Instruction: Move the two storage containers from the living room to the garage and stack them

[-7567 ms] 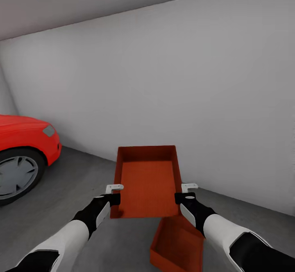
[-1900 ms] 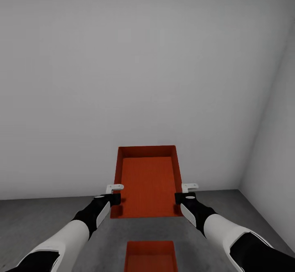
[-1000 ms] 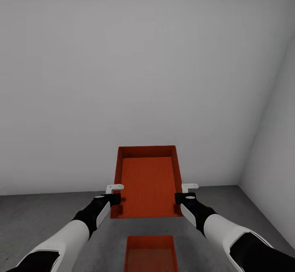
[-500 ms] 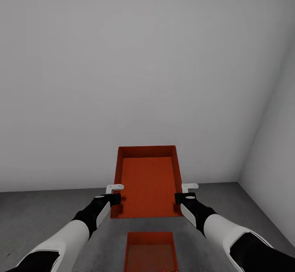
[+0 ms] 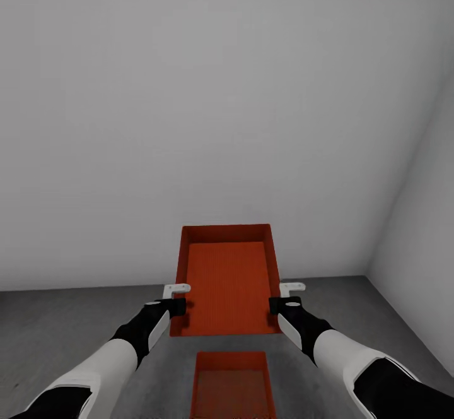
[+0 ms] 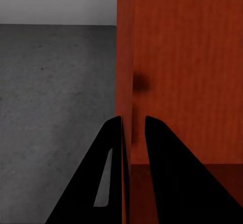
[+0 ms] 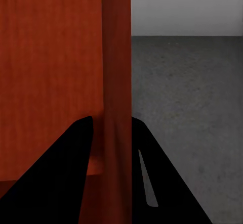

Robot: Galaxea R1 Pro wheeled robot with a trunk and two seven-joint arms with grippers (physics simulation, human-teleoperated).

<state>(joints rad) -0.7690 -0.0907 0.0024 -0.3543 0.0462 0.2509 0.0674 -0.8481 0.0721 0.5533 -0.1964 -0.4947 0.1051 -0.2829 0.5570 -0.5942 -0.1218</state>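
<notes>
held container: orange-red rectangular open-top bin with thin walls and finely ribbed floor (image 5: 228, 279), seen at centre of the head frame, carried tilted above the ground; open top is turned to the camera, far end toward the wall.
second container: matching orange-red ribbed open-top bin (image 5: 231, 384), seen at bottom centre of the head frame, resting on the concrete, directly below the near end of the held one and lined up with it; the two are apart.
grip, left: left gripper (image 5: 177, 300) is clamped over the left long wall near its near corner; in the left wrist frame the two black fingers (image 6: 161, 173) are seen straddling the thin wall (image 6: 125, 82), one inside, one outside.
grip, right: right gripper (image 5: 280, 298) is clamped the same way on the right long wall; black fingers (image 7: 76, 168) are set either side of the wall (image 7: 117, 72) in the right wrist frame.
handling (judged): likely light and empty; walls are thin, so some flex under pinch is expected; the surface looks smooth, so slip is possible if tilted further. Hold is best kept on both long walls, opposite each other, as placed now.
stacking (judged): edges must be matched squarely before release, or the upper bin could sit crooked.
floor: dark grey speckled concrete floor (image 5: 69, 318), across the lower part of the head frame and in both wrist frames.
surroundings: plain white walls (image 5: 208, 103) over the upper frame, corner at right.
</notes>
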